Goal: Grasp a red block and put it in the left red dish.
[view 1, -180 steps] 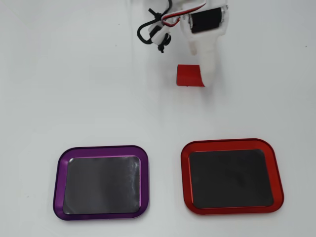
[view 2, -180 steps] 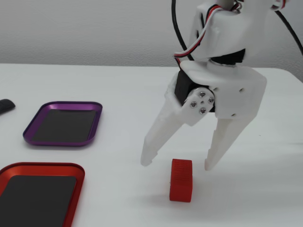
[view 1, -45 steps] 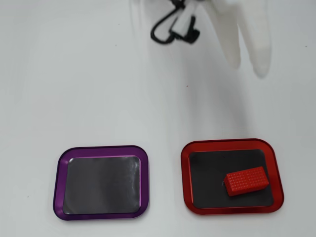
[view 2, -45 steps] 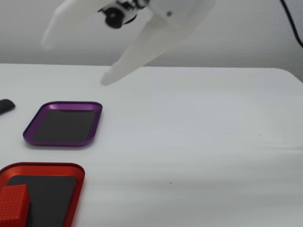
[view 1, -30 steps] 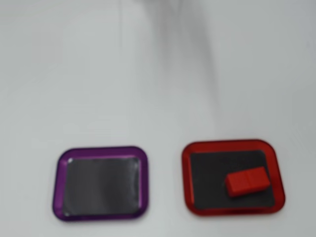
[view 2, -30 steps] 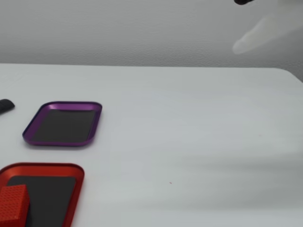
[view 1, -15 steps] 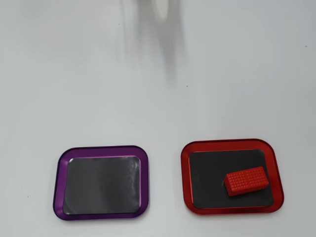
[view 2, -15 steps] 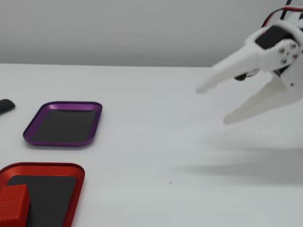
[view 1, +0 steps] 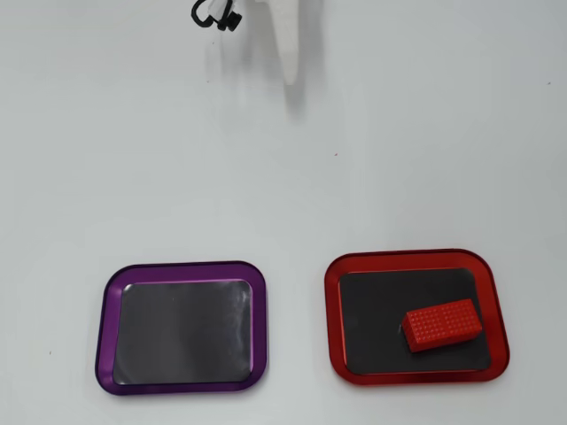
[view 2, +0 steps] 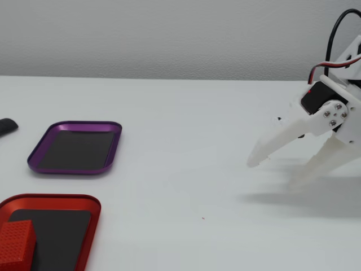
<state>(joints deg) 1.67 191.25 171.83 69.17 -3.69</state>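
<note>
Overhead view is showing the red block (view 1: 442,324) lying flat inside the red dish (view 1: 333,319), toward its right half, angled a bit, resting on the dark floor and not touching the rim as far as I can tell. Red dish is sitting near the bottom edge of the surface (view 1: 399,159), right of centre in this view; purple tray (view 1: 110,328) is sitting near the same edge to the left, nothing in it.

Fixed view is agreeing: block (view 2: 16,243) is sitting in the dish (view 2: 93,217) at the bottom left corner of the frame, purple tray (view 2: 113,148) beyond it.

Claw (view 2: 273,172) is hovering by the right edge in the fixed view, well apart from both trays, fingers partly open, holding nothing. Overhead is only catching one white finger (view 1: 291,53) poking in at the top edge.

Judging from this: placement is looking done, block is released and settled. Nothing obvious is remaining except maybe parking the arm.
</note>
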